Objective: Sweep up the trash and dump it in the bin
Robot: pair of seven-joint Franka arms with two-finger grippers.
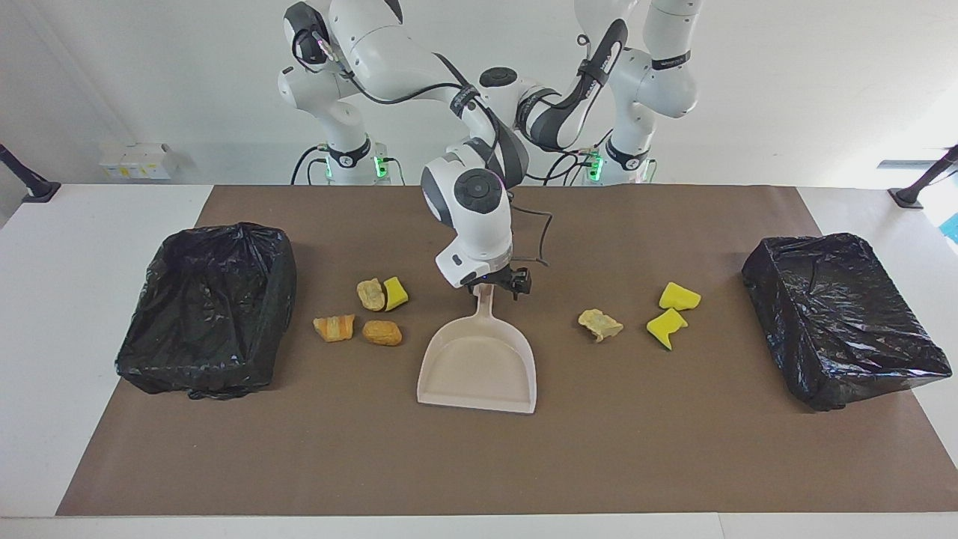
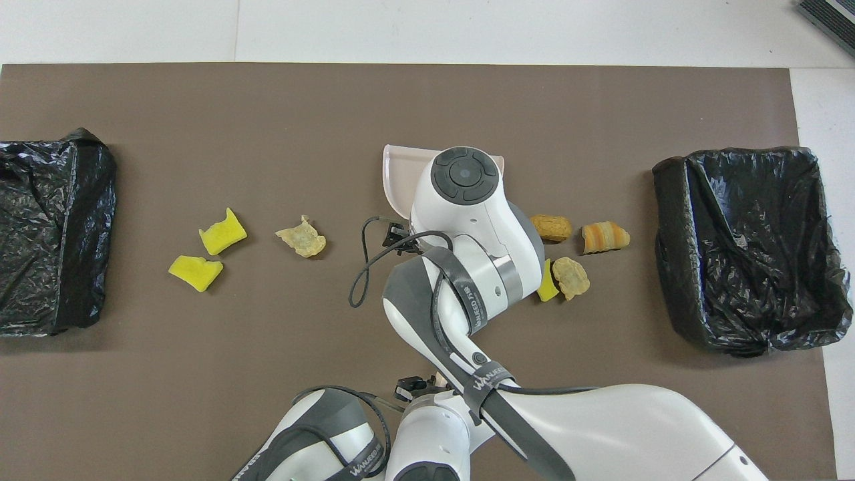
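Facing view: right gripper (image 1: 495, 287) spread wide over the dustpan (image 1: 479, 367) handle — left gripper, hidden farther back, shut.

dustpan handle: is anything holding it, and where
left gripper is shut on the dustpan handle at its end nearest the robots; right gripper stands open over it near the pan

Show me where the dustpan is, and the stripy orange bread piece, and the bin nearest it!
dustpan (image 1: 479, 370): facing view, on the flat bare pan floor.
stripy orange bread piece (image 1: 334, 328): facing view, on its striped top.
bin (image 1: 217, 299): facing view, on the black liner inside.
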